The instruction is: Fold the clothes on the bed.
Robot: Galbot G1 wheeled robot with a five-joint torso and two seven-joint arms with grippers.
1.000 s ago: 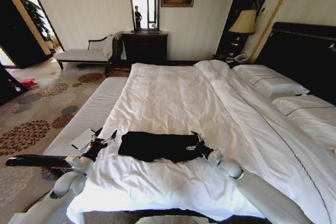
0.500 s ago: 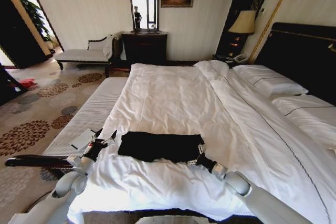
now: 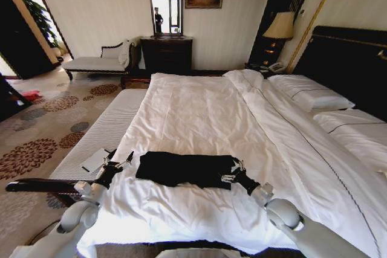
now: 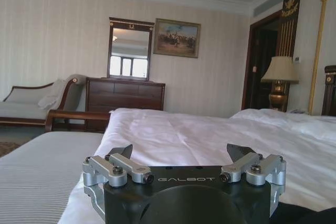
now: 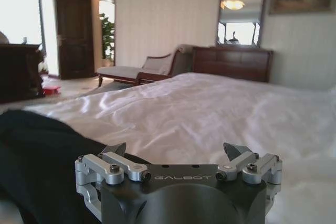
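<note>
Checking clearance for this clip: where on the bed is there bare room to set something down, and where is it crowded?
Free: the white duvet on the bed between the black T-shirt and the pillows, and the strip along the near edge. Crowded: the T-shirt's ends, where the open left end effector and open right end effector sit.

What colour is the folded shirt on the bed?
Black; the shirt lies on the white bed, best seen in the head view.
</note>
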